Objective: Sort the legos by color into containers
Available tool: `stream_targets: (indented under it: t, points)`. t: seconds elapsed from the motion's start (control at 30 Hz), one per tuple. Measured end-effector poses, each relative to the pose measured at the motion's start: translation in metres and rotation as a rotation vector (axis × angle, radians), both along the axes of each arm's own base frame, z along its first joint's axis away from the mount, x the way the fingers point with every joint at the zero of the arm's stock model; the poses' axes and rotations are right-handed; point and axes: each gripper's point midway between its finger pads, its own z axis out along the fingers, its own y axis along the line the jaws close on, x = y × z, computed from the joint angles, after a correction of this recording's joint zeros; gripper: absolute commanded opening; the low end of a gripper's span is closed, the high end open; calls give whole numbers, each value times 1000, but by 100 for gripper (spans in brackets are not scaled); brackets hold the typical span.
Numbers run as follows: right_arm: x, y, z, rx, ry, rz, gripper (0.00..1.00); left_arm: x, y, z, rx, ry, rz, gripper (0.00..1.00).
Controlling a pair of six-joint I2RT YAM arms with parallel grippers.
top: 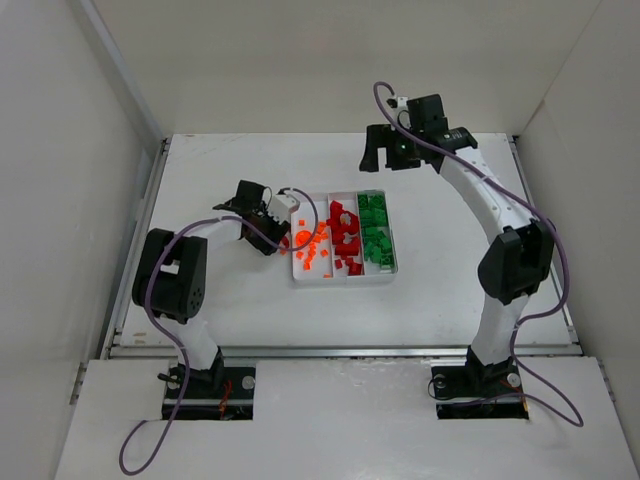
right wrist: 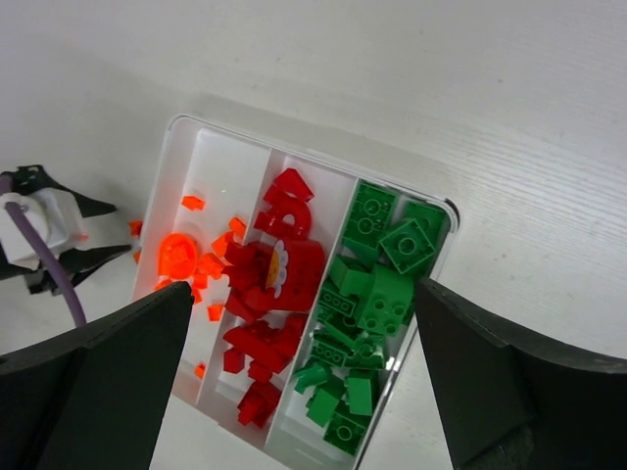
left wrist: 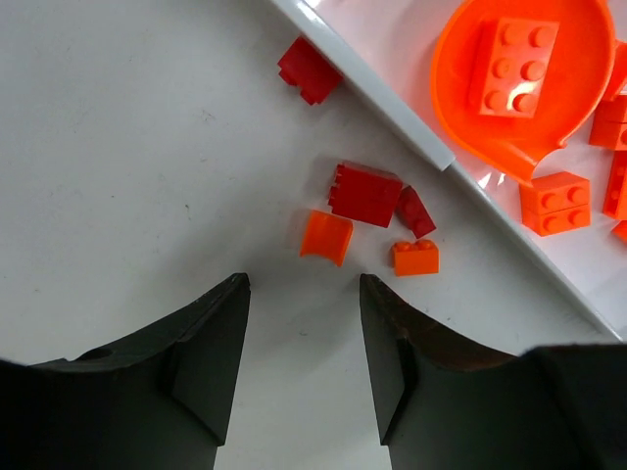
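Left tool low, ajar; right tool wide apart

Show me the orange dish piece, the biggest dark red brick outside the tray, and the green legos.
orange dish piece (left wrist: 578, 98), left wrist view, its inner wall.
dark red brick (left wrist: 364, 193), left wrist view, its middle.
green legos (right wrist: 377, 294), right wrist view, a brick mid-pile.

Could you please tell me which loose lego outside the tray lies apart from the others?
The dark red piece alone beside the tray wall; the other four loose legos cluster together.
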Motion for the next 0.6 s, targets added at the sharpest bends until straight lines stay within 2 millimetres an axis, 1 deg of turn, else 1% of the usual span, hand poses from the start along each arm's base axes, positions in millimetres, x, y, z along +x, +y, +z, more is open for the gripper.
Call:
stream_targets:
  t: [0.1, 0.23, 0.27, 0.33, 0.37, 0.4, 0.53, 0.57, 0.6]
  points:
    - [1, -2, -9, 65, 39, -6, 100, 2, -4, 0, -19, 3, 0, 46]
    - [5, -28, -36, 141, 119, -70, 100, 7, -10, 0, -41, 1, 7, 46]
    - [4, -34, -43, 154, 145, -87, 100, 8, -11, 0, -46, -1, 8, 43]
    - [4, -47, -54, 181, 180, -122, 100, 11, -13, 0, -54, -7, 10, 40]
    - [4, -51, -57, 196, 193, -134, 100, 12, -14, 0, -57, -8, 11, 39]
    - [5, -53, -60, 211, 201, -142, 100, 14, -14, 0, -59, -10, 12, 35]
    - [4, -53, -68, 272, 230, -154, 100, 21, -17, 1, -67, -15, 15, 24]
    - [3, -53, -70, 284, 239, -155, 100, 23, -18, 1, -66, -15, 15, 19]
    - [2, -52, -72, 293, 247, -157, 100, 24, -18, 1, -67, -15, 15, 16]
